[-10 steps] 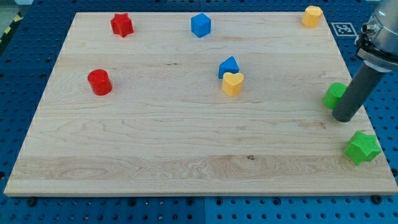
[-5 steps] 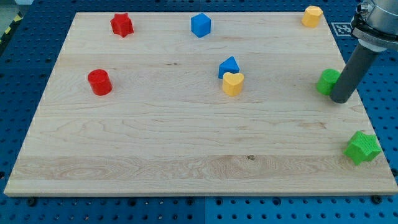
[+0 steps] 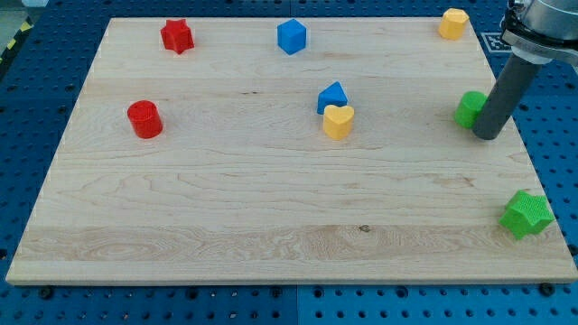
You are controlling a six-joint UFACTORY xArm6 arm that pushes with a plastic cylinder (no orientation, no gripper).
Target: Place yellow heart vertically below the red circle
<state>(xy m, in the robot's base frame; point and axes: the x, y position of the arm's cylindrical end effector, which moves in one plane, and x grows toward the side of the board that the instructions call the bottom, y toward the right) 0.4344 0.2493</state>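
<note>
Near edge of tabletop (image 3: 271, 253): bare wood except green star (image 3: 526, 214) at view's bottom right corner, wholly on the board, close to its right edge.

Mid board: yellow heart (image 3: 338, 121) sits approx centre, touching or nearly touching blue block (image 3: 332, 96) (wedge-ish, shape unclear) just above it toward view's top. Red circle (image 3: 144, 119), a short cylinder, is well apart at view's left, about level w/ the heart. Target spot = below red circle toward view's bottom, currently free.

View's right: my tip (image 3: 488, 135) is down at board's right edge, just beside a green block (image 3: 469, 108) (partly hidden by rod, shape not clear). Well apart from heart. No fingers on this rig, so nothing to open or close; rod only pushes.

Far edge: red star (image 3: 177, 36) top left, blue cube (image 3: 292, 37) top centre, yellow block (image 3: 452, 23) top right.

Handling, judged: heart looks small, rigid, light plastic; should slide easily on smooth wood, likely to spin if pushed off-centre. Lobed top and pointed bottom give poor flat faces. Best contact: its right flank, centred, pushing leftward and down. Risk: blue block dragged along if contact is too high.
</note>
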